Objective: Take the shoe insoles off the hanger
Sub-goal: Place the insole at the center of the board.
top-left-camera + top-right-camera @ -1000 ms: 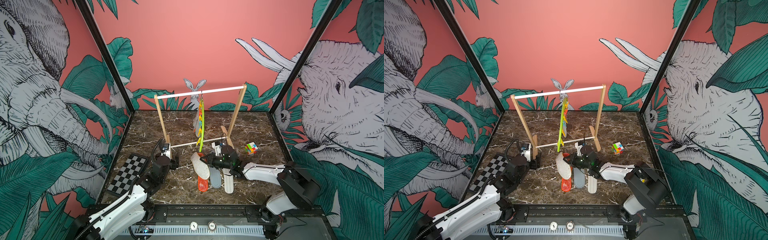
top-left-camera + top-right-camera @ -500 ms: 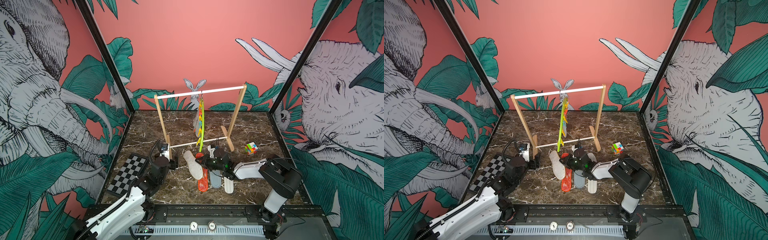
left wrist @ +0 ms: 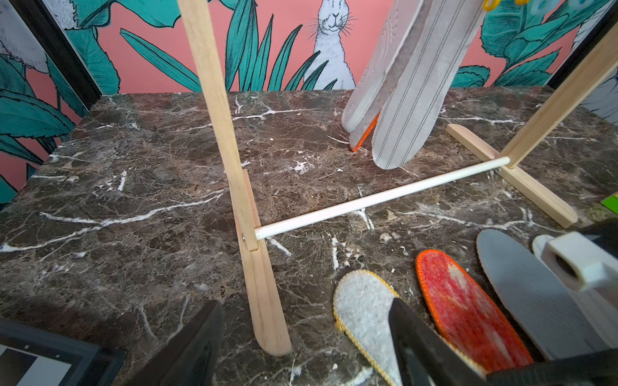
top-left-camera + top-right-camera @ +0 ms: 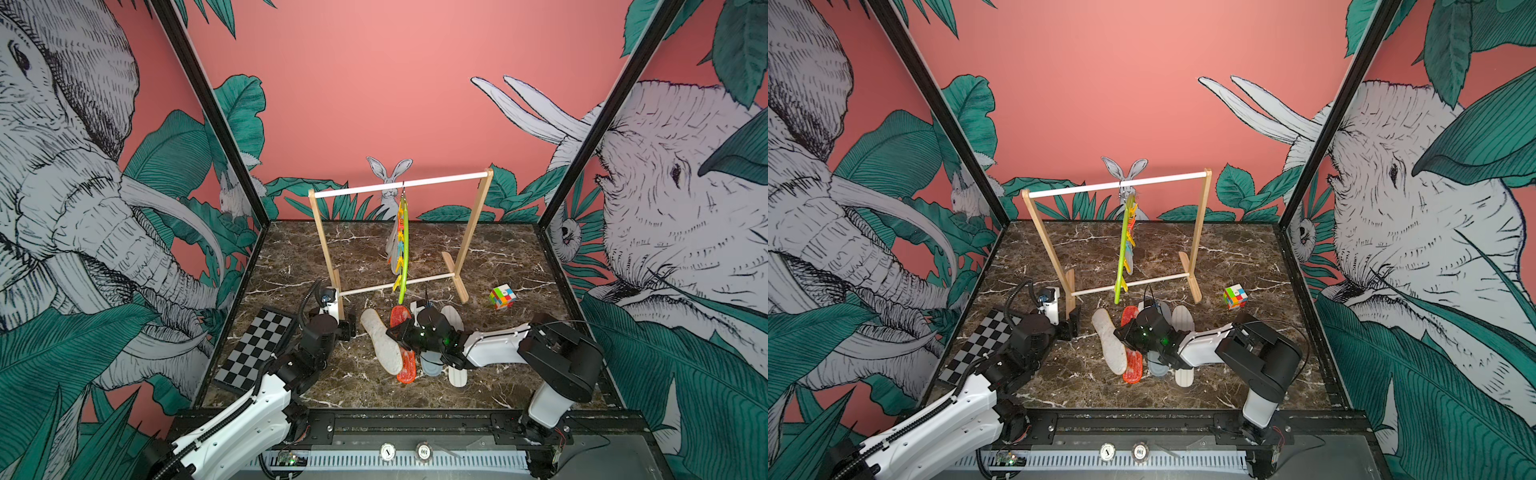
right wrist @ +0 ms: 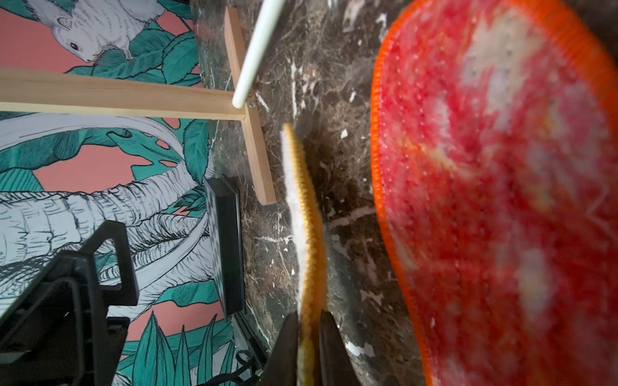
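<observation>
Leftmost, the left gripper (image 4: 348, 326) is hovering beside the foot of the wooden frame rack (image 4: 322, 232), its fingers (image 3: 409, 331) spread wide and empty. Next, the fuzzy cream yellow-edged insole (image 4: 380, 340) is tilted just above the marble bench (image 4: 498, 257). The fingers of the right gripper (image 5: 309, 337) are straddling its edge, though I cannot tell whether they are pinching. Behind, the lime-green plastic hanger (image 4: 403, 249) is dangling from the rack, carrying three more insoles (image 3: 411, 100).

Four loose insoles (image 4: 380, 343), cream, red-orange, grey and white, are before the wooden rack (image 4: 472, 232). Three pegged insoles (image 3: 411, 100) hang from its lime hanger (image 4: 401, 291).
</observation>
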